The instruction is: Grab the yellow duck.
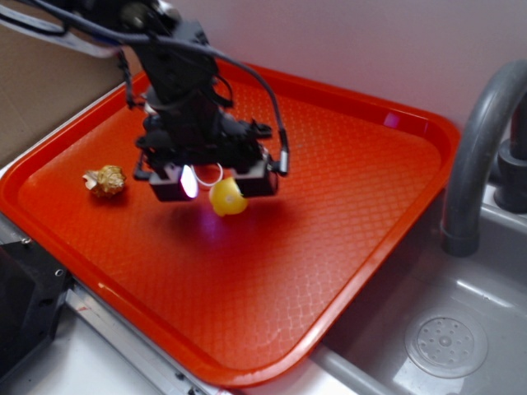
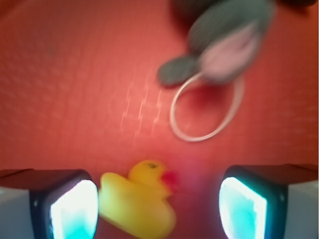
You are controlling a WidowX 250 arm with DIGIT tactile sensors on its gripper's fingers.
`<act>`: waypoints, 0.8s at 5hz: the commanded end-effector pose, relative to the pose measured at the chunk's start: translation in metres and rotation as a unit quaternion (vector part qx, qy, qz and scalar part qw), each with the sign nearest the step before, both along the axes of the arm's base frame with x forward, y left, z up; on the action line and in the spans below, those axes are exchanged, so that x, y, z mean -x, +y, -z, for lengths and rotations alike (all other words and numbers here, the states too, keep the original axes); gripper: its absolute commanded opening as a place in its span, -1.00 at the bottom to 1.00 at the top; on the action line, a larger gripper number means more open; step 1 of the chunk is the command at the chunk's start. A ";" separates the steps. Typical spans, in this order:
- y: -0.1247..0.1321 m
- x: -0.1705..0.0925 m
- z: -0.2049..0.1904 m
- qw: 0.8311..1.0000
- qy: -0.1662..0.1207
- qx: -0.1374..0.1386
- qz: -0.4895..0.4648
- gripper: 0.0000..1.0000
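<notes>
My gripper (image 1: pixel 216 183) hung low over the red tray (image 1: pixel 346 156), and its two pads stood wide apart with nothing held between them. In the wrist view the left pad (image 2: pixel 72 209) glowed pale blue-white at the lower left corner, and the right pad (image 2: pixel 244 206) glowed the same at the lower right. The yellow duck (image 2: pixel 139 201) lay on the tray floor between them, much nearer the left pad and just beside it, though I could not tell whether it touched. Its head pointed up in that view, with its red-orange beak turned toward the right pad, and a clear stretch of tray separated it from that pad. From the exterior view the duck (image 1: pixel 228 197) showed as a bright yellow lump just under the front of my gripper, near the middle of the tray. Beyond the duck in the wrist view sat a grey plush mouse (image 2: pixel 224 45) with a pink ear, blurred, and its white loop (image 2: pixel 207 109) lay flat on the tray. A golden-brown foil lump (image 1: pixel 105 181) rested on the tray to the left in the exterior view, well apart from the duck. A grey sink (image 1: pixel 461 329) with a curved faucet (image 1: pixel 478 148) stood beside the tray.
</notes>
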State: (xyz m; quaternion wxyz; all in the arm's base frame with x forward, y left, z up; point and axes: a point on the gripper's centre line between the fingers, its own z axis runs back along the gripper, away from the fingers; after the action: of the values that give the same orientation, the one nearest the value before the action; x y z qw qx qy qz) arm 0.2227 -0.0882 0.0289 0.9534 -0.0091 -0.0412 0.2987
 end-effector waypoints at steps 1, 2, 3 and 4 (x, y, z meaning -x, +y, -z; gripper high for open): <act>-0.009 -0.007 0.016 0.999 0.009 0.009 0.034 1.00; -0.010 -0.001 0.010 0.999 0.004 -0.010 0.047 -1.00; -0.002 0.002 -0.009 0.997 0.006 -0.008 0.080 -1.00; 0.014 0.001 -0.049 0.984 0.002 0.012 0.175 -1.00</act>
State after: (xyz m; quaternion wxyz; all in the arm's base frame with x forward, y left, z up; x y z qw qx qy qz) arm 0.2089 -0.0736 0.0656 0.9923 -0.0136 -0.0038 0.1230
